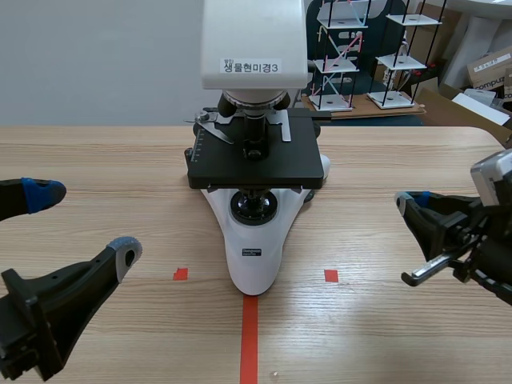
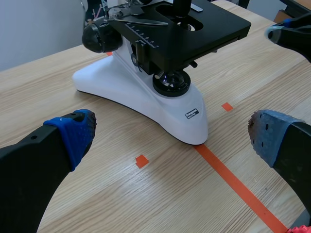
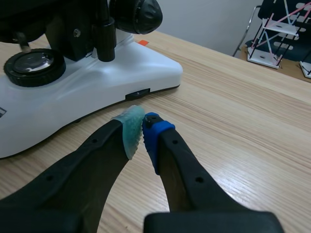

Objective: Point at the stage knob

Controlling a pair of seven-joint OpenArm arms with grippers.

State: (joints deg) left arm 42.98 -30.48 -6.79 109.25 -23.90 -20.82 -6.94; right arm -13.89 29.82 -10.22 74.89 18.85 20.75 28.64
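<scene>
Right end effector point(image 1: 404, 202), tips together at frame right, may mistake the focus knob point(image 3: 141, 14) for the stage knob point(image 3: 105, 41); left end effector point(image 1: 84, 222) gapes.

Black stage knob point(image 3: 105, 44) hangs upright beneath the microscope's point(image 3: 97, 82) stage, above its white base

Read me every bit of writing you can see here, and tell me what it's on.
"생물현미경3": white label on the head of the microscope.
"compu", then cut off: cardboard box at the back right.
Small line above the label's text: too small to read.
Black badge on the microscope's foot: too small to read.
Scale on the stage: numbers unreadable.
</scene>
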